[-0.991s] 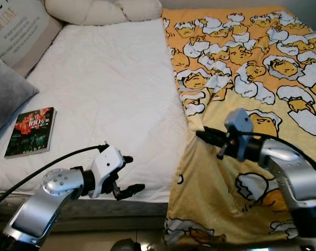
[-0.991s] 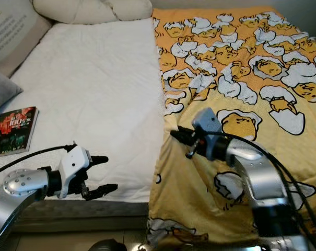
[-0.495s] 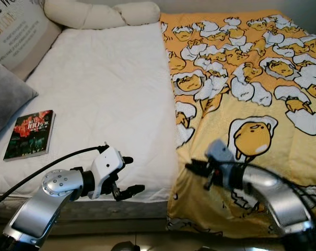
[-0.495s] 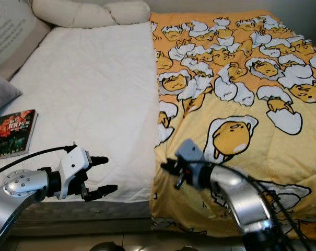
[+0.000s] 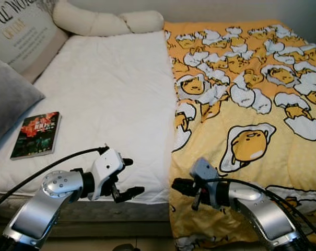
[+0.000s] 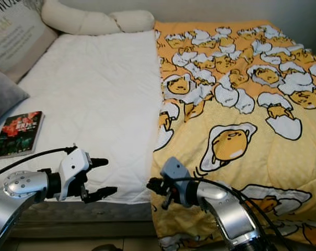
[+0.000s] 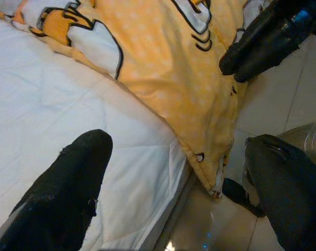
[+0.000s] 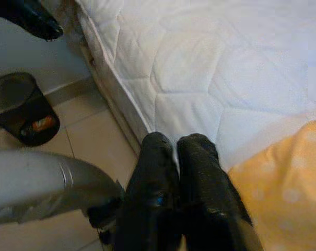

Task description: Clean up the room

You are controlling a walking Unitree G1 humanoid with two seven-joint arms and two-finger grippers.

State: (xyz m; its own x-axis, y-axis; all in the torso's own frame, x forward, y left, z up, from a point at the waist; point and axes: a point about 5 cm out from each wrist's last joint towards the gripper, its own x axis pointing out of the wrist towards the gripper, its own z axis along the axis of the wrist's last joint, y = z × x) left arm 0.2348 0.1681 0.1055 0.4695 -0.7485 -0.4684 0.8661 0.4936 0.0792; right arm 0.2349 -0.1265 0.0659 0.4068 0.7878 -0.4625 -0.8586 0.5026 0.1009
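right pincer (image 8: 176,157) closed (wrist view adds a bin (image 8: 23,109)); left pincer (image 5: 130,177) open.

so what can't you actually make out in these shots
- Book title: too small to read in the eye views.
- Printed cushion: its wording is cut off by the frame's top left edge.
- Right claw: fingers pressed together at the yellow blanket edge; whether fabric is pinched is hidden by the fingers.
- Dark object on the floor: unclear what it is, partly behind the arm.
- Left claw: open near the mattress edge.
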